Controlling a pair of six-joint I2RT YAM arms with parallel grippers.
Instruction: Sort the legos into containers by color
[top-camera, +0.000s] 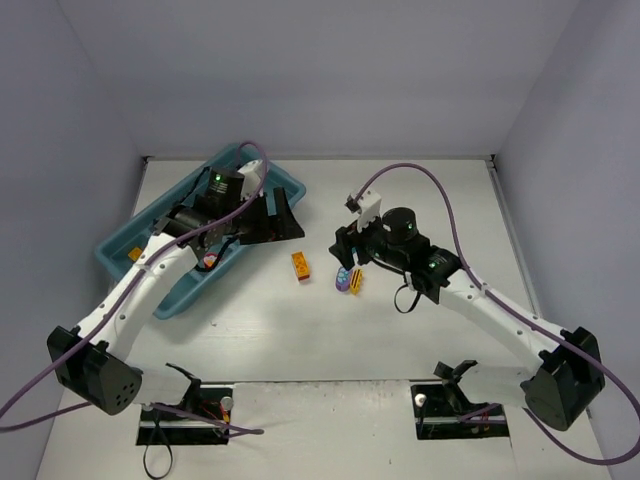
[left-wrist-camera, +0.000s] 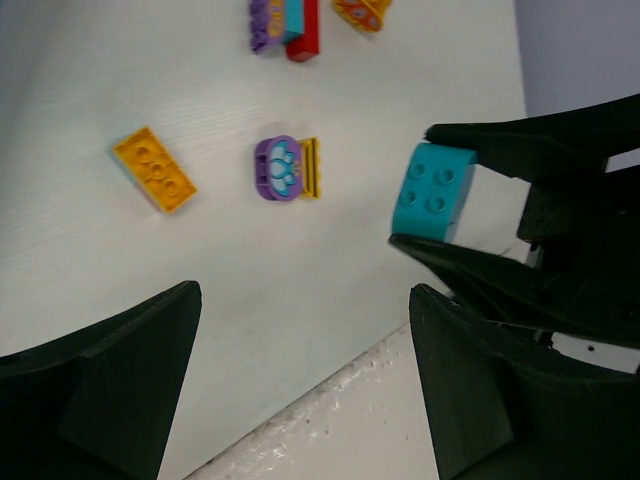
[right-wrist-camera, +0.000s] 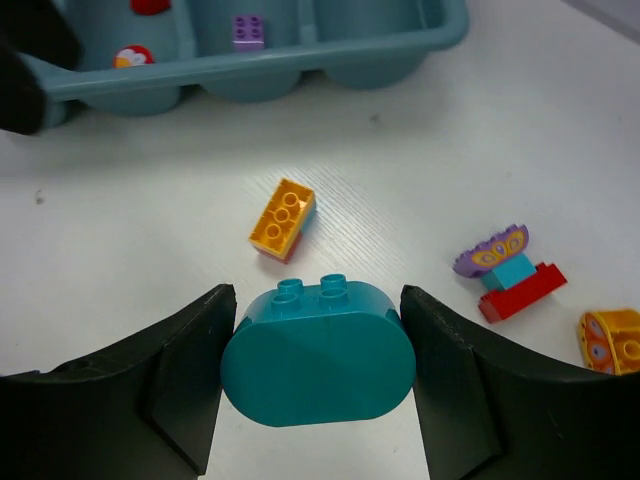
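Note:
My right gripper (right-wrist-camera: 318, 300) is shut on a teal rounded lego (right-wrist-camera: 318, 355) over the middle of the table; it also shows in the left wrist view (left-wrist-camera: 435, 190). An orange-yellow lego (right-wrist-camera: 283, 218) lies just beyond it. A purple-teal-red stack (right-wrist-camera: 505, 270) and an orange piece (right-wrist-camera: 612, 340) lie to the right. A purple and yellow lego (left-wrist-camera: 285, 168) lies on the table. The teal-blue tray (top-camera: 115, 240) sits at the back left and holds a purple lego (right-wrist-camera: 248, 30) and a red-white piece (right-wrist-camera: 132, 57). My left gripper (left-wrist-camera: 300, 300) is open and empty at the tray's right end.
An orange piece (top-camera: 133, 254) lies in the tray's left end. Grey walls close in the table at the back and both sides. The right arm (top-camera: 480, 300) reaches across the table's right half. Cables loop over both arms.

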